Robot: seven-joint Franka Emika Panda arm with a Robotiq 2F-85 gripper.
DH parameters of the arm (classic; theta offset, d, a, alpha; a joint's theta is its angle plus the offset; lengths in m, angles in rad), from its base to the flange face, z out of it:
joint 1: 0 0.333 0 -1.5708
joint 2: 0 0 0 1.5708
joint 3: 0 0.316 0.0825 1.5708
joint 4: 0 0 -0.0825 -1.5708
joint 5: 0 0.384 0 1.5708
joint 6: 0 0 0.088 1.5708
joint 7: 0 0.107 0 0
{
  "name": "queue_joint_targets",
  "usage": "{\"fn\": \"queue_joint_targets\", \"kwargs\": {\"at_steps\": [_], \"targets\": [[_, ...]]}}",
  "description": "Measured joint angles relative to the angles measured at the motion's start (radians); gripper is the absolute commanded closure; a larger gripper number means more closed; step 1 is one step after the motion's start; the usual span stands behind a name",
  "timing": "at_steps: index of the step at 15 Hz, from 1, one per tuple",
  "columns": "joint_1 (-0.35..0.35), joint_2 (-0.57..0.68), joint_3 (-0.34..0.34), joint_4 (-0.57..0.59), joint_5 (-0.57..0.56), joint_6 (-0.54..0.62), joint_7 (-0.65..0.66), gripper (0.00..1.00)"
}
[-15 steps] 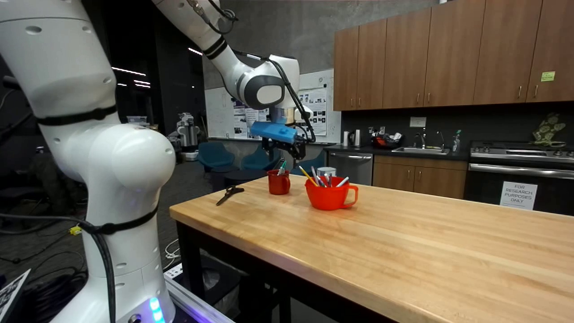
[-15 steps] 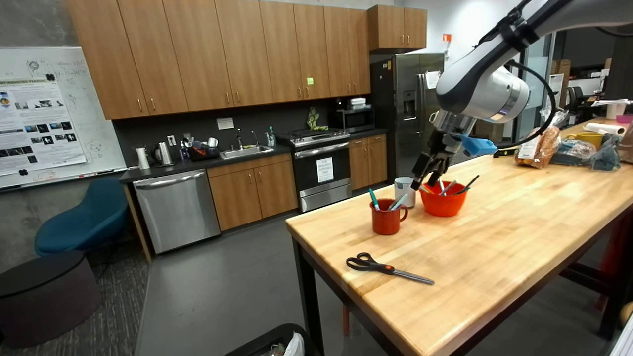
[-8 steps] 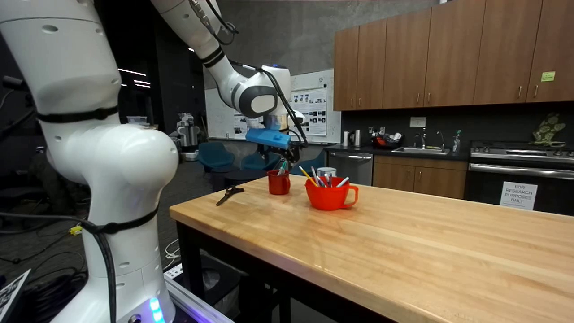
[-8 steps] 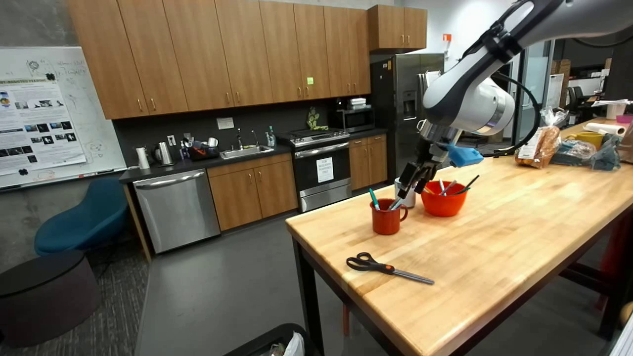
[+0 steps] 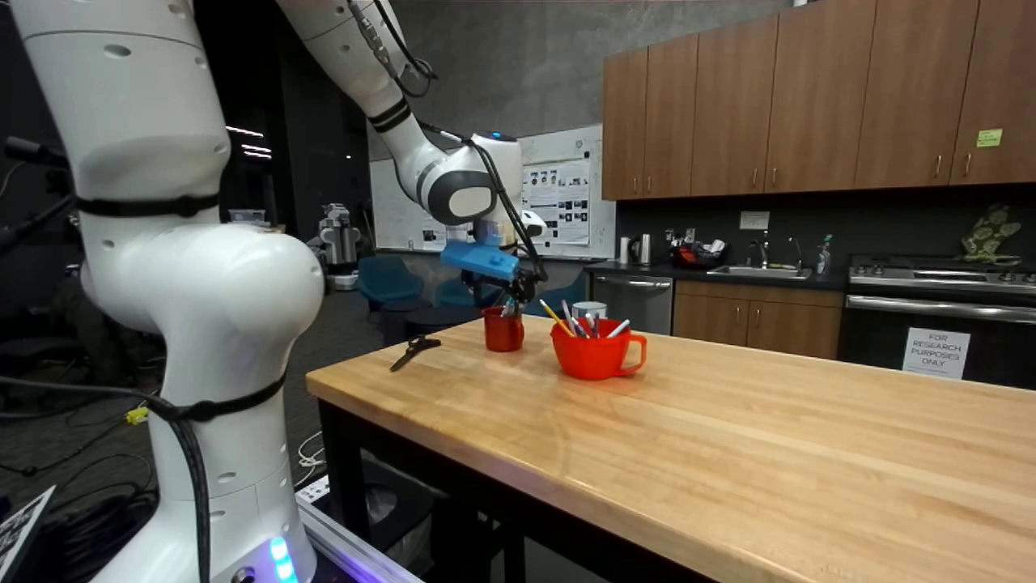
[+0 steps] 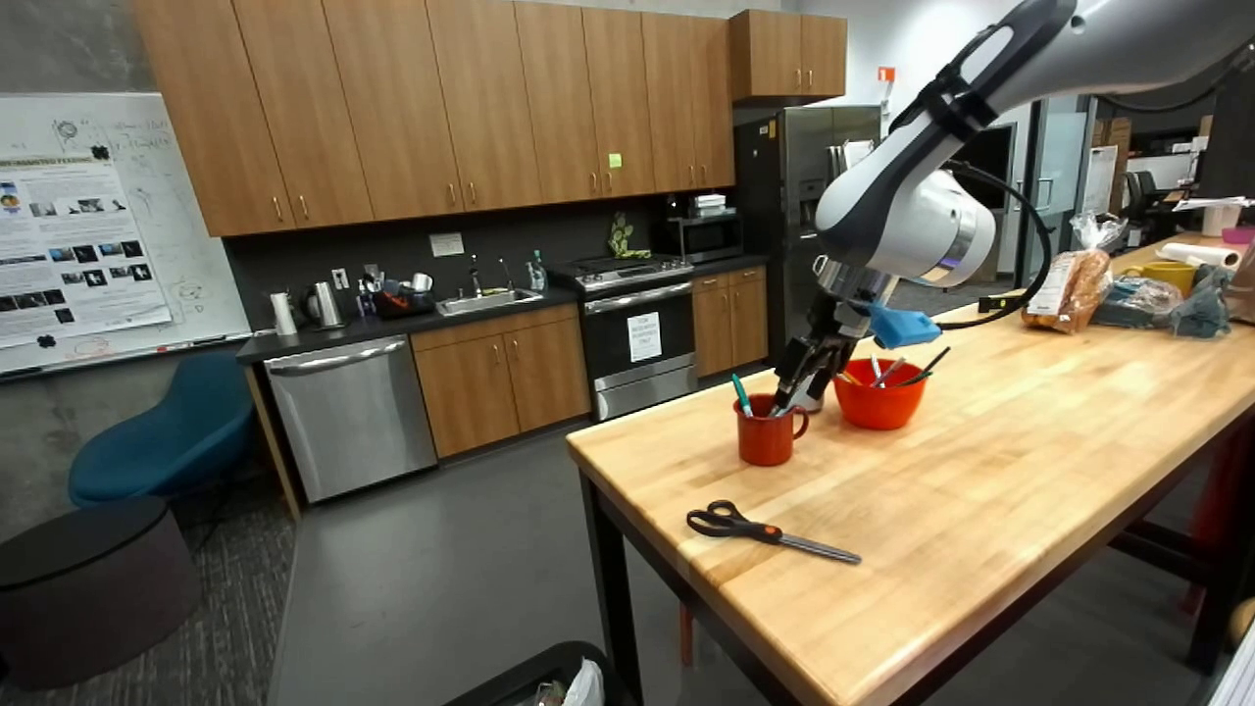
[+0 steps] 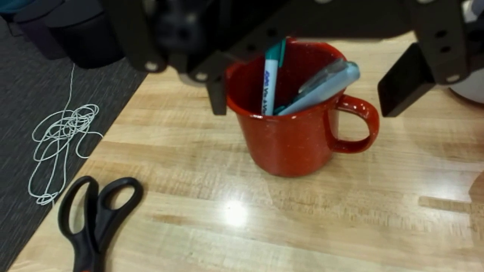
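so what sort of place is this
Probably a kitchen area in a research lab or office: there's a sink, a whiteboard, and an oven whose sign reads "FOR RESEARCH PURPOSES ONLY".

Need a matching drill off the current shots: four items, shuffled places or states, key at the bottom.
Column 1
1. gripper
2. red mug
3. scissors
4. orange-red bowl

Column 2
A. has a yellow pencil in it
B. open, jaws wide apart
C. lying flat on the wooden table
D. has a green-capped marker in it

Pairs: 1-B, 2-D, 3-C, 4-A
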Motion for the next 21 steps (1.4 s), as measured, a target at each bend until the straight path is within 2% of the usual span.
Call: {"fn": "queue_joint_targets", "kwargs": {"at_steps": [2,6,10,12,16,21], "targets": [[0.000,0.015,0.010,0.008,0.009,0.003,-0.002,0.39],[-0.003,0.033,0.025,0.017,0.013,0.006,-0.002,0.72],[-0.008,0.034,0.029,0.025,0.013,0.006,-0.002,0.98],[-0.012,0.034,0.031,0.027,0.013,0.006,-0.002,1.00],[-0.025,0.030,0.035,0.028,0.001,0.006,0.000,0.97],[-0.060,-0.010,0.037,0.026,-0.110,-0.002,0.050,0.97]]}}
